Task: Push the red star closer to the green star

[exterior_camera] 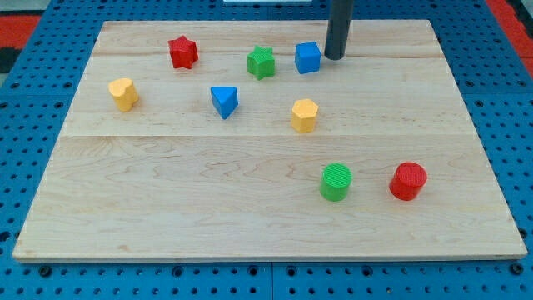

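The red star (182,52) lies near the view's top left on the wooden board (166,183). The green star (261,62) lies to its right, about a block's width and a half away. My tip (335,57) stands near the view's top, just right of the blue cube (307,57). The tip is right of the green star and far right of the red star, touching neither.
A yellow block (123,93) lies at the left. A blue triangular block (224,101) and another yellow block (304,115) lie mid-board. A green cylinder (336,182) and a red cylinder (408,181) stand at the lower right.
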`<state>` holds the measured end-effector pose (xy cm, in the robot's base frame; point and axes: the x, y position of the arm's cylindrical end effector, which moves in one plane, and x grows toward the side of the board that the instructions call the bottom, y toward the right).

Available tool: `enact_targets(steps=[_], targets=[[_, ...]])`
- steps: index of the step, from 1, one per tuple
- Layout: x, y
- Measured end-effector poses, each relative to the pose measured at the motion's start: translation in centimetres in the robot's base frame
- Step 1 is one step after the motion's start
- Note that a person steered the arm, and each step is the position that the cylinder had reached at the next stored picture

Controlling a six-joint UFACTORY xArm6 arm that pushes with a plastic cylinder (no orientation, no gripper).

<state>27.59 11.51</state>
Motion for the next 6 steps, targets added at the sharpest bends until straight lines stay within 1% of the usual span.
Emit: enact_targets(steps=[1, 2, 3, 4, 5, 6], targets=[[-0.4, 2.3], [-2.5, 3.1], [-3.6, 1.5], [-5.9, -2.1], [-7.6, -7.1], [-7.6, -11.8]])
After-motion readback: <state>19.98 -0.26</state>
